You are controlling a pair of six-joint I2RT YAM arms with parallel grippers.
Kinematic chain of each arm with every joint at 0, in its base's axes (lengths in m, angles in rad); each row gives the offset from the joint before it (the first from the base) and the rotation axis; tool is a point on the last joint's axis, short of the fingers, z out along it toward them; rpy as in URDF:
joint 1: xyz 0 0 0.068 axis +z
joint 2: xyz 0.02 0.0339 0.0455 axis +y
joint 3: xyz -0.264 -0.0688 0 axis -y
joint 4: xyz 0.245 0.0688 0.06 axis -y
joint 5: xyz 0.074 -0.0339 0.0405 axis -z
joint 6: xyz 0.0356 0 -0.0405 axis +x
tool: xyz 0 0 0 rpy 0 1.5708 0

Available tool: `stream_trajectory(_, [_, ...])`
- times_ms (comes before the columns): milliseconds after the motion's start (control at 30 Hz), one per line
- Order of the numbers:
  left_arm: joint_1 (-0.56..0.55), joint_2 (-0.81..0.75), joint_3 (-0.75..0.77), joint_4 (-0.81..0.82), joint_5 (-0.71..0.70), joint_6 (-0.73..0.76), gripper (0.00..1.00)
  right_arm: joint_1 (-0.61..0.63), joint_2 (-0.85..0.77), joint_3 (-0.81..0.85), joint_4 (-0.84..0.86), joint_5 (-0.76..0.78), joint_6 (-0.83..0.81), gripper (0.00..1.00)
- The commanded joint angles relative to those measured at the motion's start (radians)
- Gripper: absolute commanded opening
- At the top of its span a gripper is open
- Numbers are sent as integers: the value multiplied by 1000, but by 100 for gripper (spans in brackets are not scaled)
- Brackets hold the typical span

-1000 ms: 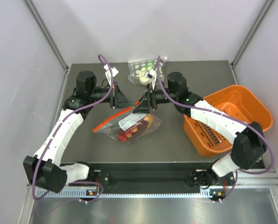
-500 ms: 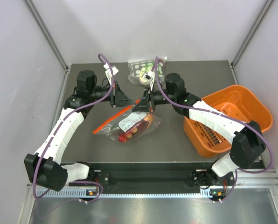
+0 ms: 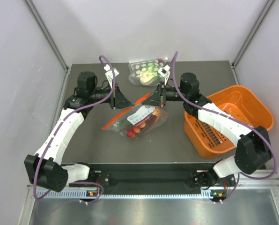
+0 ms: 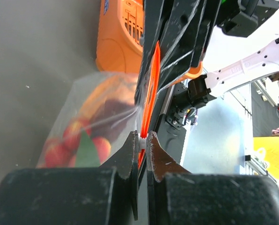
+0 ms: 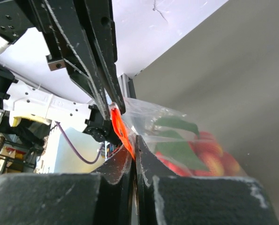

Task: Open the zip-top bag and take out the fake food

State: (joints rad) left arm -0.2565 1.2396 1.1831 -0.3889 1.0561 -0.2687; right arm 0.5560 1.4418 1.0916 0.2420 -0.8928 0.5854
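Note:
The zip-top bag [image 3: 144, 117], clear with a red-orange zip strip [image 3: 118, 119], hangs between both grippers above the table's middle. Inside it lies the fake food [image 3: 138, 127]: red berry-like pieces with green leaves and a dark piece. My left gripper [image 3: 129, 101] is shut on the red-orange zip strip. My right gripper [image 3: 148, 102] is shut on the bag's zip edge [image 5: 132, 140]. In the left wrist view the food [image 4: 69, 140] shows blurred through the plastic, and in the right wrist view the food [image 5: 200, 150] does too.
An orange basket [image 3: 233, 117] stands at the right side of the table under the right arm. A second bag with green-and-white spotted contents [image 3: 146, 70] lies at the back centre. Grey walls close in on the left, back and right.
My right gripper has shut on the bag's zip edge and drawn back to the right. The bag has shifted right with it. The left gripper has stayed shut in place.

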Motion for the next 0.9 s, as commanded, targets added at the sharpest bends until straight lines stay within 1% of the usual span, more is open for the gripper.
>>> stream_trajectory(0, [17, -12, 23, -77, 19, 52, 0, -56, -67, 13, 105, 12, 16, 0])
stream_trajectory(233, [17, -23, 15, -103, 12, 74, 0, -99, -69, 34, 74, 29, 5, 0])
stream_trajectory(367, [19, -29, 7, -113, 2, 83, 0, -105, -60, 56, 48, 55, -12, 0])
stream_trajectory(567, [20, -45, -13, -140, -15, 100, 0, -107, -44, 68, 59, 91, -12, 0])
stream_trajectory(767, [20, -66, -39, -177, -41, 125, 0, -111, -15, 122, -7, 153, -58, 0])
stream_trajectory(867, [20, -74, -56, -188, -57, 132, 0, -120, 2, 145, -21, 221, -73, 0])
